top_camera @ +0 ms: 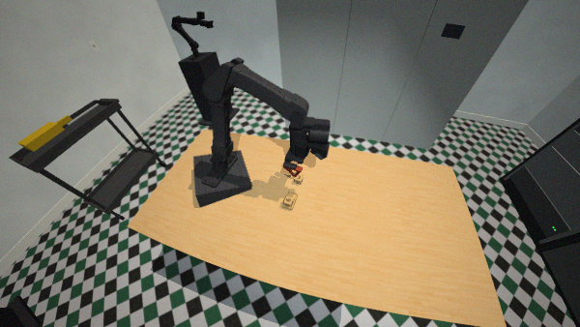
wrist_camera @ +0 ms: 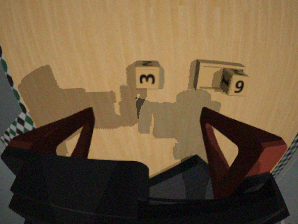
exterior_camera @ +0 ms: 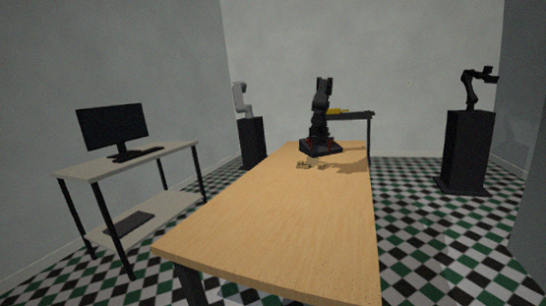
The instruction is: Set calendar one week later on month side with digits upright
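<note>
A small wooden cube with a 3 (wrist_camera: pixel 148 76) on the face towards me stands on the table, outside the tray; the 3 is upright in the wrist view. To its right is the small wooden tray (wrist_camera: pixel 214 78), which holds a second cube showing a 9 (wrist_camera: pixel 233 83). My gripper (wrist_camera: pixel 147 113) hovers above and just behind the cube with the 3, its red fingers spread wide with nothing between them. In the top view the gripper (top_camera: pixel 293 169) is just above the loose cube (top_camera: pixel 298 179), and the tray (top_camera: pixel 290 195) lies a little nearer the camera. The month's name is too small to read.
The arm's black base (top_camera: pixel 221 178) stands on the table to the left of the cubes. The wooden table (top_camera: pixel 329 218) stretches wide to the right and front. A side stand with a yellow block (top_camera: pixel 44 134) is off the table at far left.
</note>
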### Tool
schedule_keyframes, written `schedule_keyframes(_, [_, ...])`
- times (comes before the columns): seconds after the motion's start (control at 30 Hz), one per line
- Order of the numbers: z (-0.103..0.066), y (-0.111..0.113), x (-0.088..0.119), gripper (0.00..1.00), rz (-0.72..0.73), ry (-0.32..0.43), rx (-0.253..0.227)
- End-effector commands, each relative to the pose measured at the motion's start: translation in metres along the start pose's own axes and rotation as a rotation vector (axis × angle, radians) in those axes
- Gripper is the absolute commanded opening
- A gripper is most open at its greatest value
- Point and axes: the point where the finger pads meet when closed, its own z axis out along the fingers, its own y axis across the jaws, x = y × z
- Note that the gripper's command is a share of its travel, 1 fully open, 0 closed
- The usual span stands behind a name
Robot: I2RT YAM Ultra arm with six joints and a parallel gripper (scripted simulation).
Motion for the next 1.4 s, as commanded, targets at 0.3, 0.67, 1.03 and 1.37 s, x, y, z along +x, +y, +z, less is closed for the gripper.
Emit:
schedule_keyframes(0.3, [-0.003, -0.018, -0.005, 1.00, 0.237, -0.013, -0.001])
schedule_keyframes(0.67, [-0.002, -0.052, -0.008, 1.00, 0.653, -0.011, -0.001])
schedule_keyframes(1.03, [-0.002, -0.086, -0.006, 1.00, 1.083, -0.011, -0.003])
schedule_keyframes(1.37, [-0.003, -0.115, -0.003, 1.00, 1.449, -0.012, -0.007])
